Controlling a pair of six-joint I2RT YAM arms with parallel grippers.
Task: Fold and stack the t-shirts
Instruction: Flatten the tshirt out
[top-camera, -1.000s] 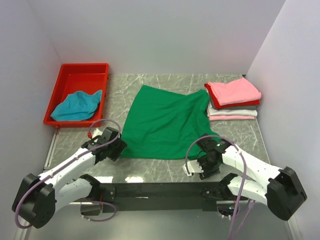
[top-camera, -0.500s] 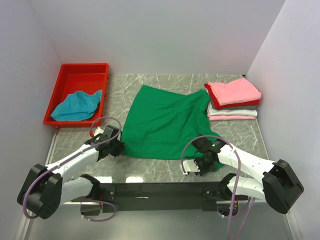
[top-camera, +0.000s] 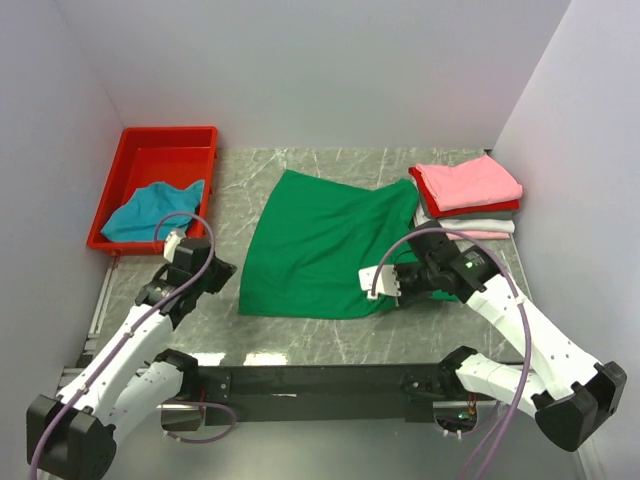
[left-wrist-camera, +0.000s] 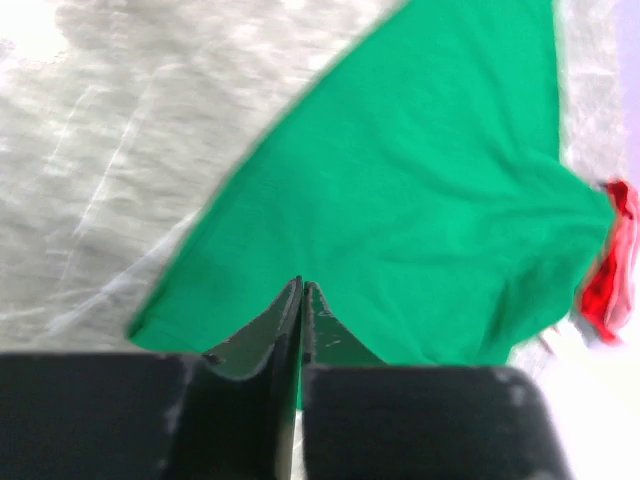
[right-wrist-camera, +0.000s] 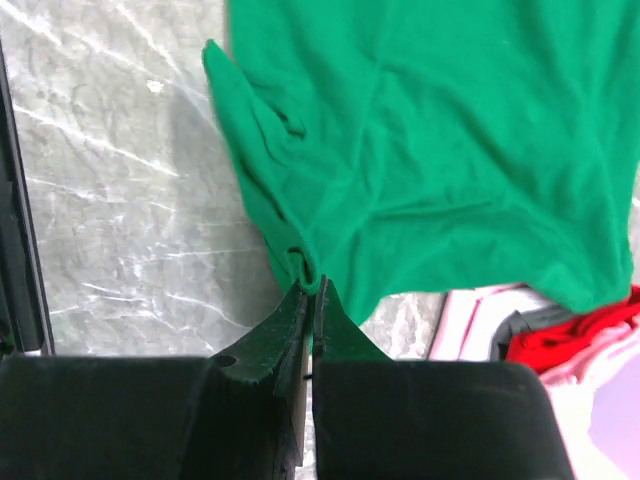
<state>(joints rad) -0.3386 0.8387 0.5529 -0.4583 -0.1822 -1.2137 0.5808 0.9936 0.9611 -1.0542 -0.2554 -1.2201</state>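
The green t-shirt (top-camera: 320, 240) lies spread on the middle of the table. My right gripper (top-camera: 392, 287) (right-wrist-camera: 318, 285) is shut on a bunched fold at the shirt's near right corner, which is pulled in over the shirt (right-wrist-camera: 430, 130). My left gripper (top-camera: 222, 274) (left-wrist-camera: 301, 284) is shut just off the shirt's left edge. No cloth shows pinched between its tips, and that side of the shirt (left-wrist-camera: 420, 180) lies flat. Folded t-shirts sit stacked at the far right, pink (top-camera: 468, 182) on top, then red (top-camera: 470, 210), then whitish (top-camera: 465, 226). A teal t-shirt (top-camera: 152, 212) lies crumpled in the tray.
The red plastic tray (top-camera: 168, 135) stands at the far left against the wall. White walls close in the table on three sides. The black rail (top-camera: 320, 380) carrying the arm bases runs along the near edge.
Both grippers went from open to shut. The right one moved away from the near edge and leftward, dragging the shirt's near right corner. The left one rose and moved away from the near edge; the shirt's left side stayed put.
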